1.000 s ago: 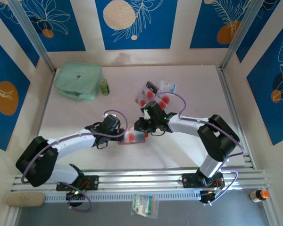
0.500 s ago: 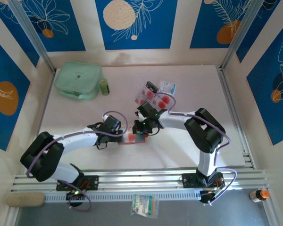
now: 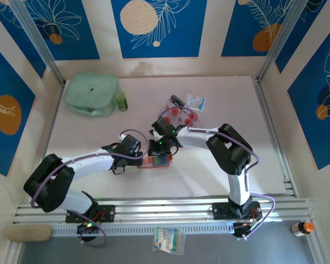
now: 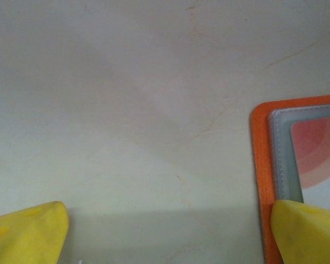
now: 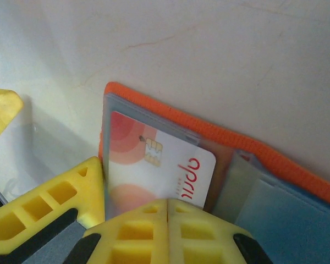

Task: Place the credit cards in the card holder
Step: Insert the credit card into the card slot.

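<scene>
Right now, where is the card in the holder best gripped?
By its edge under the right claw, from that side. The card lies flat with its far end seemingly inside the holder's clear sleeve, so only that edge looks free.

Orange card holder (image 5: pixel 154 110), red-marked card (image 5: pixel 154 165)

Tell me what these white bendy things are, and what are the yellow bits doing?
They are two robot arms bolted to a pale table, seen from a camera above. Each arm also carries a small camera by its yellow fingers. The left gripper is open, one finger resting on the small orange folding card holder. The right gripper is shut, its tip against a pale card with red circles lying in the holder's clear pocket. More such cards lie further back; a mint-green zip pouch sits at the far left.
</scene>
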Motion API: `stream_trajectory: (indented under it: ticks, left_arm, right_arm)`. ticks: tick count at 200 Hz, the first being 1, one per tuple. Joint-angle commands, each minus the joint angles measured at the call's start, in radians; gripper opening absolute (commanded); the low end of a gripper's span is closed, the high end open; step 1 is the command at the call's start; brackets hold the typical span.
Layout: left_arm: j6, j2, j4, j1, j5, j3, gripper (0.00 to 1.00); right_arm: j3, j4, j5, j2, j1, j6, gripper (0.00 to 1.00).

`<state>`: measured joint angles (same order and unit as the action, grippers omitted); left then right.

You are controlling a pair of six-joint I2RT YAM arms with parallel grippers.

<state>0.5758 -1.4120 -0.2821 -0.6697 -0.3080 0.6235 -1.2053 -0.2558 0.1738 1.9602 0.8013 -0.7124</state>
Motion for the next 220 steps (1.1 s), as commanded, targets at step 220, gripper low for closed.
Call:
stream_trajectory:
  ticks: [220]
  left_arm:
    - [0.083,-0.051,-0.125,0.024,-0.029,0.039,0.96]
  right_arm:
    - [0.024,-0.12,-0.076,-0.027,0.062,0.016,0.0]
